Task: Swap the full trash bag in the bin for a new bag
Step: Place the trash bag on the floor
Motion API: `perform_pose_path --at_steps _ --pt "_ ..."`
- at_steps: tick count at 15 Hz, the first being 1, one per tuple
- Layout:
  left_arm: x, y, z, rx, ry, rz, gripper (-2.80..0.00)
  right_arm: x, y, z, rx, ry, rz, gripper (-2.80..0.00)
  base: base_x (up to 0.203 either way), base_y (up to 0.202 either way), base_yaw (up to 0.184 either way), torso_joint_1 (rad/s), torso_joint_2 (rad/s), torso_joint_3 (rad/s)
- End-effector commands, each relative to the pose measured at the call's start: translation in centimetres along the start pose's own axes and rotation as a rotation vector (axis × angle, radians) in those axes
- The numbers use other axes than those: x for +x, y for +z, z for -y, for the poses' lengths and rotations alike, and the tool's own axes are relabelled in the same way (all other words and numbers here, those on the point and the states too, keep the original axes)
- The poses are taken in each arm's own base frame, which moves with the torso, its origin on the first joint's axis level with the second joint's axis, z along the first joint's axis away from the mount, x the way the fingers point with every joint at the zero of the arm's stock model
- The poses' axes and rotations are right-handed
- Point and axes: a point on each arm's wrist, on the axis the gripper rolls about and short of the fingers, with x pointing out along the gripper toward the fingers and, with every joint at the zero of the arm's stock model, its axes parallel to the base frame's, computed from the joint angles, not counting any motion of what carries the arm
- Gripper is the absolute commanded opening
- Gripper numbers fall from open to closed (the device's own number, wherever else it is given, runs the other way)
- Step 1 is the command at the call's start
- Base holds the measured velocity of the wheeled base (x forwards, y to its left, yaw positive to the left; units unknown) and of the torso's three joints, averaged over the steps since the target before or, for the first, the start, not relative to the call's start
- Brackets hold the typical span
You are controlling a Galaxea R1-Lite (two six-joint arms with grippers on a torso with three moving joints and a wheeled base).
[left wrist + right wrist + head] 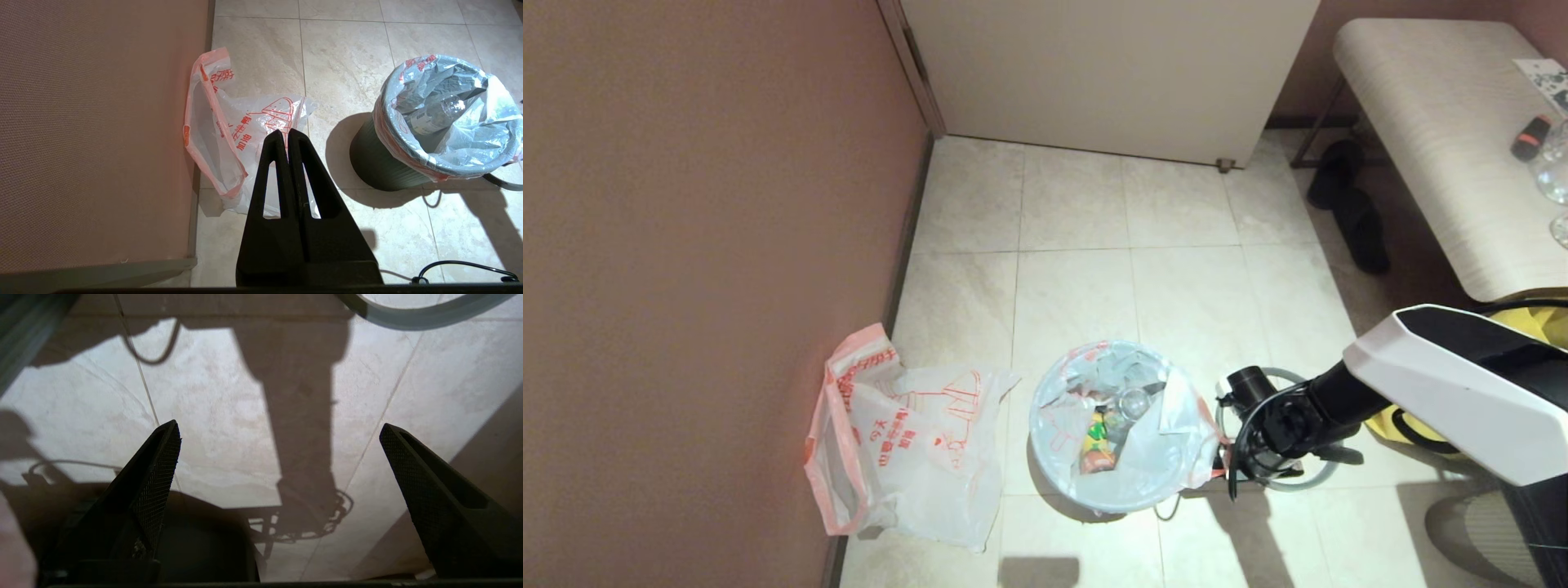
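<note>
A: Your right gripper sits just right of the bin, fingers spread wide, nothing between them, only floor tile below.

B: The grey ring is off, lying on the floor under that arm. Frees the liner, I'd guess.

A: The full trash bag is in the bin: bottle, yellow-green wrapper.

B: The new bag lies by the left wall. Your left gripper is parked, fingers pressed together.

A lived-in room, likely a home or guest room: beige floor tiles, a brownish-pink wall, a pale door, dark slippers under a wood-grain table (glassware on it), and a small lined bin.
</note>
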Motion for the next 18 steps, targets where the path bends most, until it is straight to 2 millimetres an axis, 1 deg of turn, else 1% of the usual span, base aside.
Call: perform_pose_path --at_steps 1,2,3,4,5,7,8,10,11,12,14,15,18 --pt "0.0 0.0 0.0 0.0 0.001 0.0 -2.8 -2.5 1.3 1.3 0.024 0.003 0.051 0.0 0.0 0.0 0.0 0.0 0.0 0.0" --pt "0.0 0.0 0.0 0.0 0.002 0.0 -2.8 -3.2 2.0 2.1 0.046 0.034 0.076 0.0 0.0 0.0 0.0 0.0 0.0 0.0" --pt "0.0 0.0 0.0 -0.001 0.0 0.0 -2.8 -3.3 2.1 2.4 0.055 0.1 0.065 0.0 0.0 0.0 0.0 0.0 0.0 0.0" --pt "0.0 0.0 0.0 0.0 0.002 0.0 -2.8 -2.9 2.1 3.3 0.074 0.153 0.045 0.0 0.0 0.0 0.0 0.0 0.0 0.0" --pt "0.0 0.0 0.0 -0.002 0.002 0.0 -2.8 -2.1 2.0 4.2 0.095 0.154 0.027 0.0 0.0 0.0 0.0 0.0 0.0 0.0" --pt "0.0 0.0 0.0 -0.001 0.001 0.0 -2.8 -2.3 2.1 4.9 0.111 0.211 0.029 0.0 0.0 0.0 0.0 0.0 0.0 0.0" --pt "0.0 0.0 0.0 0.0 0.001 0.0 -2.8 -2.9 2.4 5.7 0.129 0.262 0.037 0.0 0.0 0.0 0.0 0.0 0.0 0.0" --pt "0.0 0.0 0.0 -0.001 0.001 0.0 -2.8 -4.7 3.4 8.4 0.176 0.368 0.081 0.0 0.0 0.0 0.0 0.0 0.0 0.0" --pt "0.0 0.0 0.0 -0.002 0.002 0.0 -2.8 -5.5 3.7 9.5 0.19 0.4 0.099 0.0 0.0 0.0 0.0 0.0 0.0 0.0" --pt "0.0 0.0 0.0 0.0 0.001 0.0 -2.8 -5.9 3.8 9.9 0.192 0.412 0.107 0.0 0.0 0.0 0.0 0.0 0.0 0.0" --pt "0.0 0.0 0.0 0.0 0.001 0.0 -2.8 -6.4 3.6 9.8 0.185 0.427 0.107 0.0 0.0 0.0 0.0 0.0 0.0 0.0" --pt "0.0 0.0 0.0 -0.001 0.001 0.0 -2.8 -6.3 3.3 9.2 0.162 0.442 0.095 0.0 0.0 0.0 0.0 0.0 0.0 0.0" --pt "0.0 0.0 0.0 -0.001 0.002 0.0 -2.8 -5.4 2.2 6.6 0.091 0.46 0.038 0.0 0.0 0.0 0.0 0.0 0.0 0.0"
